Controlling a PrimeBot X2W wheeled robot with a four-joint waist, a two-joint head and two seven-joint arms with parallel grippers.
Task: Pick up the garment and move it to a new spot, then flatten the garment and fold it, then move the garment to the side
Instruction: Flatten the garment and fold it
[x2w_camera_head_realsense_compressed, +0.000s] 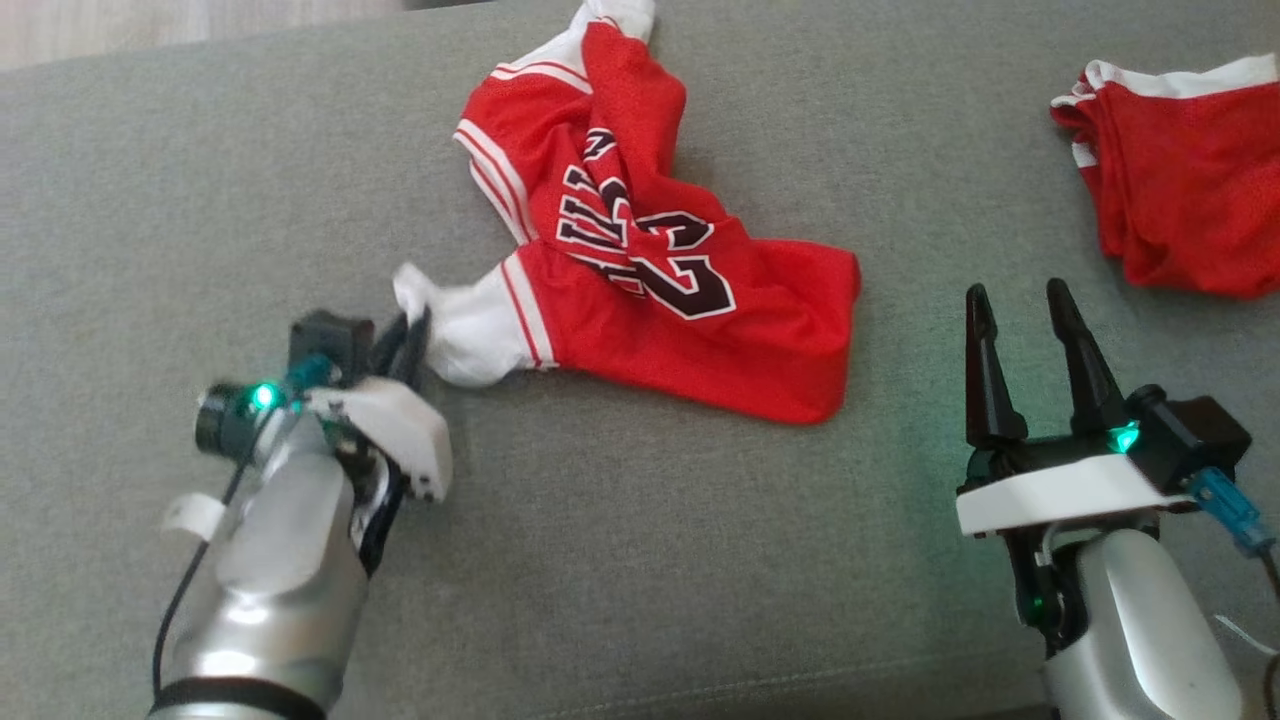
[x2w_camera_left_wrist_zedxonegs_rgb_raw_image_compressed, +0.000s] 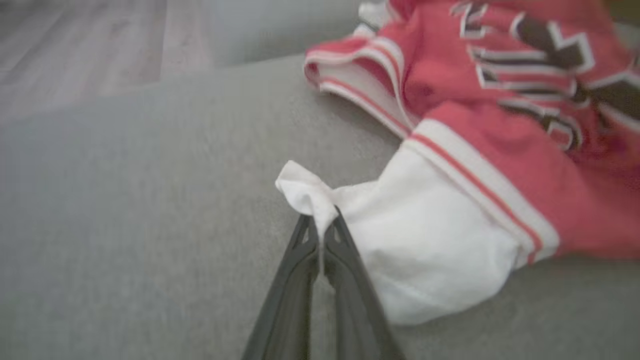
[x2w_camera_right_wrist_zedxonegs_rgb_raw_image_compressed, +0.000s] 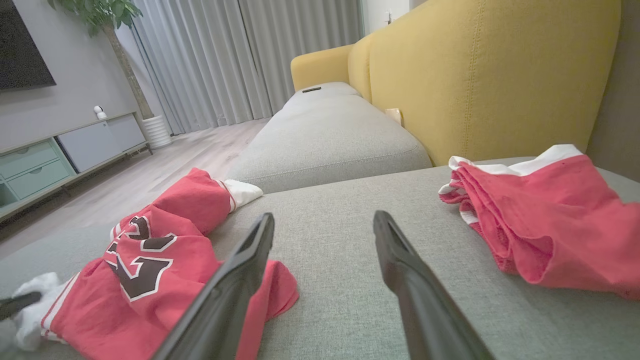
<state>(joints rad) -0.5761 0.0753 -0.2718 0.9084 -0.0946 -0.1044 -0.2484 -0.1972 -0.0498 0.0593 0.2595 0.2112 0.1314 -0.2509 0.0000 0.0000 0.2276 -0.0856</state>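
Left wrist camera gives me what the head camera can't: my left gripper (x2w_camera_left_wrist_zedxonegs_rgb_raw_image_compressed: 321, 220) has its fingers pinched together on a peak of the white sleeve (x2w_camera_left_wrist_zedxonegs_rgb_raw_image_compressed: 425, 250) of the red jersey (x2w_camera_head_realsense_compressed: 650, 270). From the head, the jersey lies crumpled on the grey sofa seat (x2w_camera_head_realsense_compressed: 700, 560), centre toward twelve o'clock, sleeve trailing to eight o'clock. My right gripper (x2w_camera_head_realsense_compressed: 1015, 300) sits at four o'clock, jaws wide, holding nothing, apart from the cloth. A second red garment (x2w_camera_head_realsense_compressed: 1180, 170) lies at two o'clock. Right wrist camera opens up the room: yellow backrest (x2w_camera_right_wrist_zedxonegs_rgb_raw_image_compressed: 490, 75), grey curtains (x2w_camera_right_wrist_zedxonegs_rgb_raw_image_compressed: 240, 60), low cabinet (x2w_camera_right_wrist_zedxonegs_rgb_raw_image_compressed: 50, 155), wood floor (x2w_camera_right_wrist_zedxonegs_rgb_raw_image_compressed: 190, 150).
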